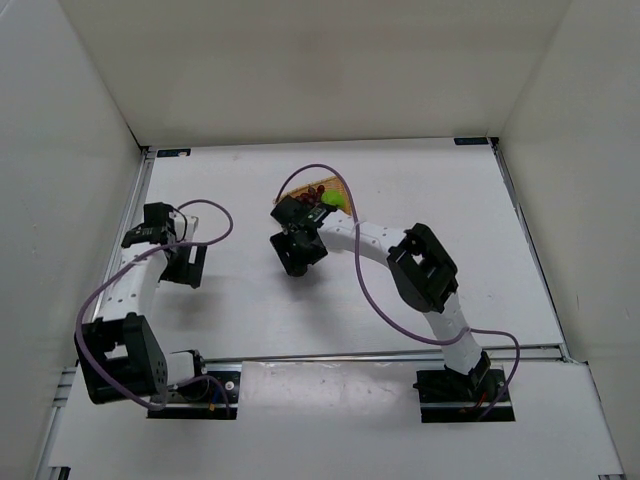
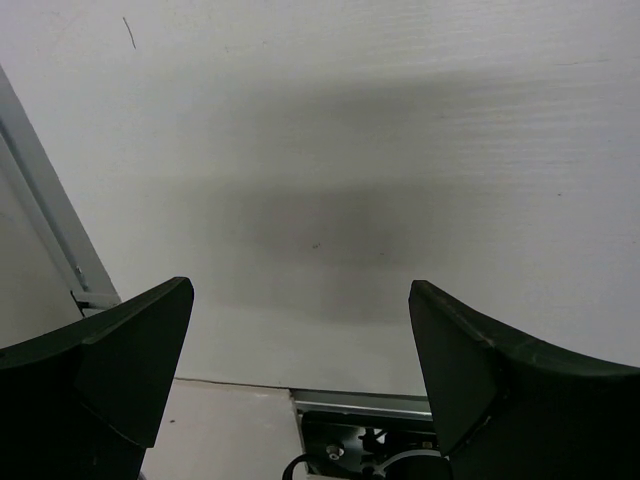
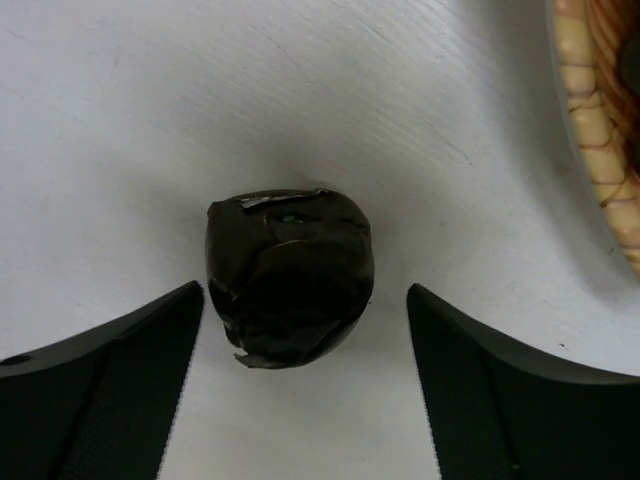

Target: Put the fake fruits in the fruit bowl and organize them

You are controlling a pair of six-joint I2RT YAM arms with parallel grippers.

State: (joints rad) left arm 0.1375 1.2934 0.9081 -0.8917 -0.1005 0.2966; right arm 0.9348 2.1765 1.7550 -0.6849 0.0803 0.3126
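Observation:
The dark purple-black fruit (image 3: 290,275) lies on the white table, just in front of and between the open fingers of my right gripper (image 3: 303,290), untouched. In the top view my right gripper (image 1: 298,250) hides this fruit. The woven wicker fruit bowl (image 1: 340,186) sits just beyond it, and its rim shows in the right wrist view (image 3: 598,150). The green apple (image 1: 330,201) and the dark red grapes (image 1: 317,190) lie in the bowl. My left gripper (image 1: 185,267) is open and empty at the left, over bare table in its wrist view (image 2: 300,285).
White walls enclose the table on three sides. A metal rail (image 1: 380,353) runs along the near edge by the arm bases. Purple cables (image 1: 375,300) loop off both arms. The left arm's base (image 2: 370,440) shows below the left fingers.

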